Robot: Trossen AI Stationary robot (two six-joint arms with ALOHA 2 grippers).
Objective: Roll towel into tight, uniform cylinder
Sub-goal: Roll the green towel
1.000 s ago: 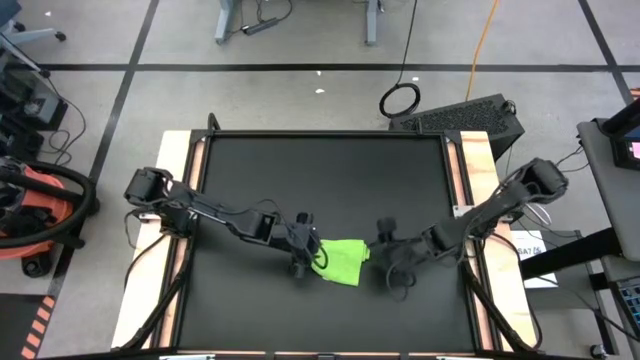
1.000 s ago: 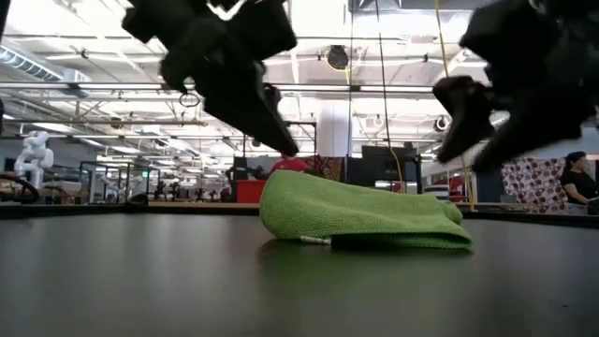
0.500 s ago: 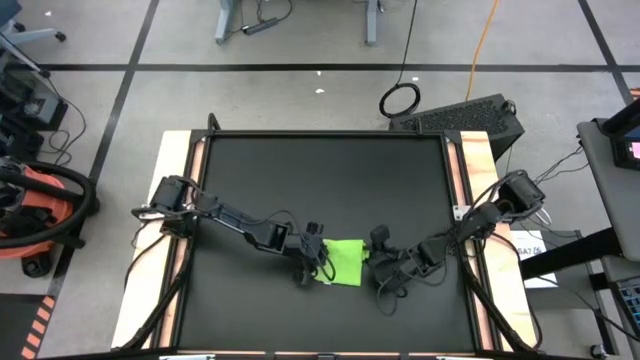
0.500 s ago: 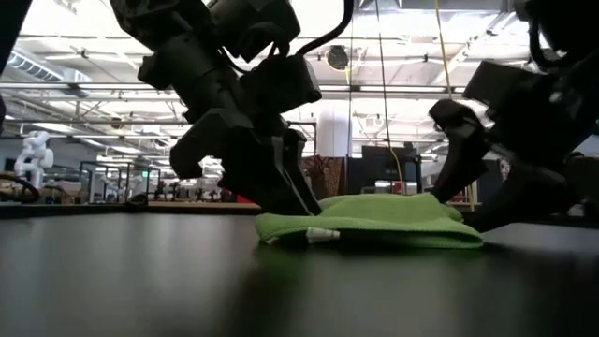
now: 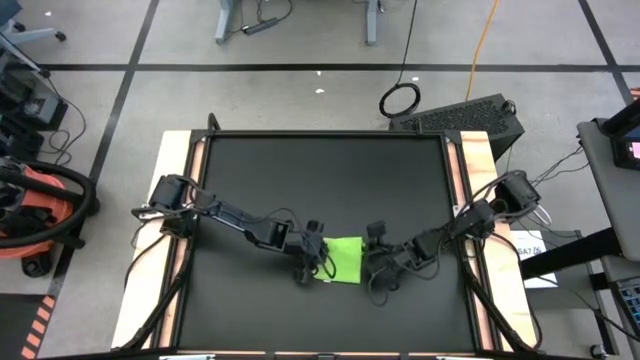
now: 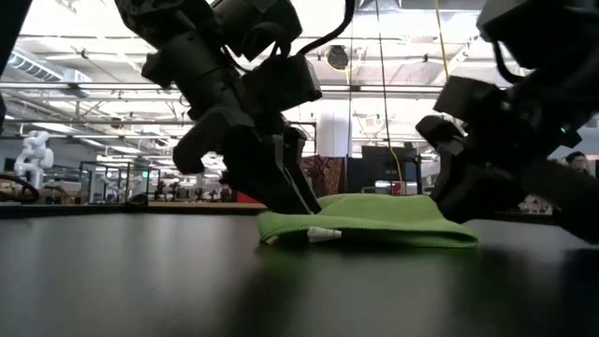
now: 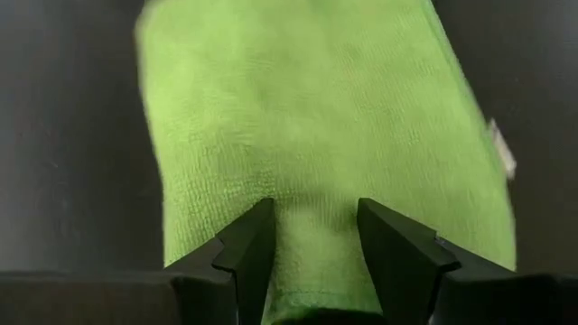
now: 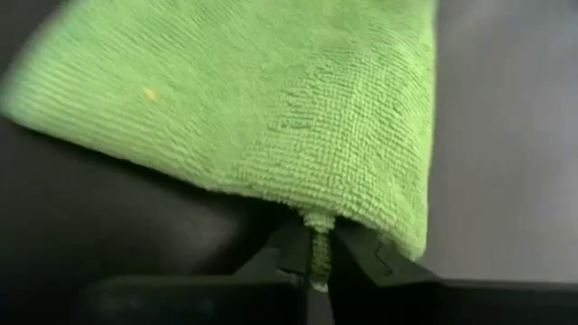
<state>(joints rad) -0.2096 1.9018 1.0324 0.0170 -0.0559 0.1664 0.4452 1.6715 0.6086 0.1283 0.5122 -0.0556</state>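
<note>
The lime-green towel (image 5: 343,258) lies folded and low on the black mat (image 5: 320,180), near the table's front middle. It also shows in the low view (image 6: 374,220). A small white tag (image 6: 323,235) sticks out at its near left corner. My left gripper (image 5: 318,262) is down at the towel's left end, shut on cloth (image 7: 316,117). My right gripper (image 5: 372,265) is down at the towel's right end, shut on its edge (image 8: 271,108). My left gripper has a thick bunch of the towel's left end (image 7: 316,226) between its two fingers (image 7: 248,253). The fingers slant down from the table's left. The towel lies flat on the mat. Whether it grips one layer or several, I cannot tell. My right gripper pinches a thin bit of the towel's right edge (image 8: 316,236) between its nearly closed fingertips (image 8: 361,257). It comes low from the table's right. The rest of the towel lies on the mat beyond the fingers.
The black mat covers most of the table, with bare mat to the far side of the towel (image 5: 330,170). Wooden table strips (image 5: 175,160) run along the left and right sides. Both arms reach low across the mat from the sides.
Both grippers have come down onto the towel's two ends, and the right gripper has moved toward the table's left, against the towel. The towel's raised left hump has been pressed flat, and the towel now lies low and level on the mat.
</note>
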